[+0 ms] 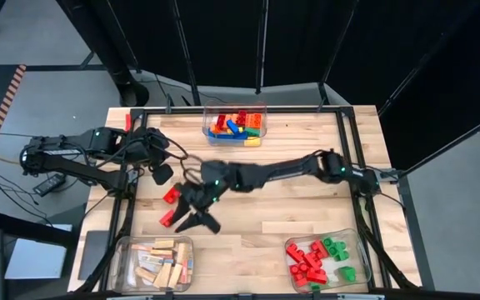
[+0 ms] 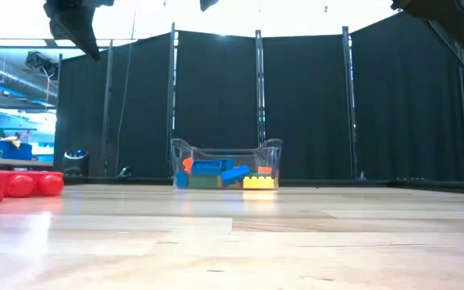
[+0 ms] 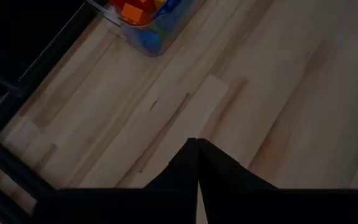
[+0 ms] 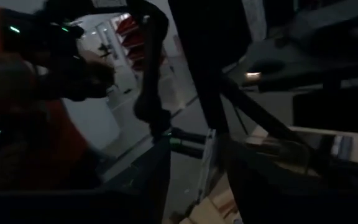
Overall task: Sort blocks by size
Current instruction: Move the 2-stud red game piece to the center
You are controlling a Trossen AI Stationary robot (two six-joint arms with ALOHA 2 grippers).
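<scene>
- Over the left-centre of the pale wooden counter (image 1: 307,208), I am hovering my right hand (image 1: 201,222), fingers released and spread, grasping nothing.
- Just beside that hand a red studded plastic brick (image 1: 167,218) is lying loose on the counter, and a second red brick (image 1: 171,196) is lying a little farther back.
- I am keeping my left hand (image 3: 196,142) clenched shut and empty, waiting near the counter's left side.
- To do this pick well, I judge I should be centring the open fingers across the nearer brick's short sides, lowering squarely, then closing firmly.
- The clear plastic bin of red and green bricks (image 1: 357,250) at the near right corner looks like the likely home for it.
</scene>
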